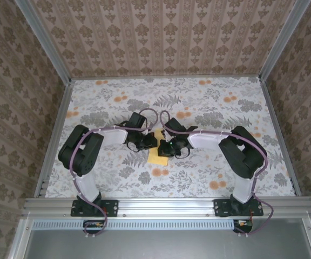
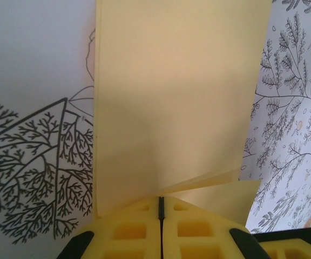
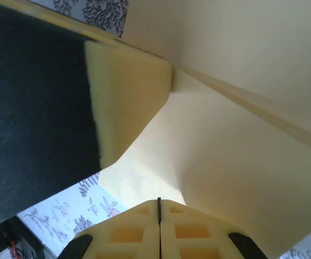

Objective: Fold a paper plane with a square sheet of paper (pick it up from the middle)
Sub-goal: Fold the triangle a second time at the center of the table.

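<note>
Creasing well here means holding both pinches tight and close together, drawing the fold line taut between them, and lining up the layers before pressing anything flat. A slack grip would let the thin paper (image 2: 177, 97) skew. The left claw (image 2: 160, 200) is pressed together and seems to nip the paper's bottom edge. The paper rises straight away from it, with folded layers fanning slightly apart at the lower right. The right claw (image 3: 159, 202) is likewise closed, apparently pinching the paper at its tips, and the paper spreads up and to the right of it. From above, the paper sits mid-table (image 1: 225, 167) between the two claws, poking out toward the near edge.
</note>
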{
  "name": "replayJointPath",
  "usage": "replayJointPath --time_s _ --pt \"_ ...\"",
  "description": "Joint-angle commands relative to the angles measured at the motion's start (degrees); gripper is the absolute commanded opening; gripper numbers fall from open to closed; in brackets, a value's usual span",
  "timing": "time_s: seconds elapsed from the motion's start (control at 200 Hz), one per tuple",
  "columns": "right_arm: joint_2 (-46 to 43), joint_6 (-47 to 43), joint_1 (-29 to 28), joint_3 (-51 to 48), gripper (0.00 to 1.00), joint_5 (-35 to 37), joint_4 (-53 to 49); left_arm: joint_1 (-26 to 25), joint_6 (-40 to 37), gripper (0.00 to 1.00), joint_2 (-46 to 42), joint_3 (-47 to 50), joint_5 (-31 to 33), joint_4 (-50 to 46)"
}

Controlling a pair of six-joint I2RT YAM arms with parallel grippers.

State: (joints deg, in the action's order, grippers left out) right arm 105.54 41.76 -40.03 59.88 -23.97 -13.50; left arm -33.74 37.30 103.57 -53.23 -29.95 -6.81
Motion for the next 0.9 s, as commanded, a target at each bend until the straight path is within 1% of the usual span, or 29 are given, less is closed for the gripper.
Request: replayJointPath --time_s 0.0,0.145,0.3,0.475,0.58,0.715,0.895 --pt "1.7 -0.05 -0.35 1.89 0.07 1.62 -1.56 -0.3 0.71 0.08 1.2 0.58 0.34 0.49" --pt "2.48 -0.52 -0.39 1.81 0.07 2.21 -2.36 -0.36 0.4 0.1 0.06 0.9 -0.7 1.19" --pt "3.25 -0.63 -0.38 1.3 0.07 2.86 -2.8 -0.37 0.32 0.13 -2.47 3.3 -2.46 5.63" --pt "3.29 -0.54 -0.33 0.81 0.06 2.78 -2.69 -0.45 0.65 0.13 -1.21 3.85 -2.75 6.36" --pt "2.74 -0.62 -0.35 0.55 0.06 2.53 -2.78 -0.45 0.97 0.11 -0.1 3.45 -1.55 4.7" --pt "1.43 -0.97 -0.4 -0.53 0.07 1.38 -2.59 -0.54 0.97 0.09 1.14 2.76 1.63 0.75" --pt "-0.82 -1.6 -0.36 -3.88 0.07 0.12 -2.65 -0.51 0.76 0.09 2.5 2.34 5.08 -3.81"
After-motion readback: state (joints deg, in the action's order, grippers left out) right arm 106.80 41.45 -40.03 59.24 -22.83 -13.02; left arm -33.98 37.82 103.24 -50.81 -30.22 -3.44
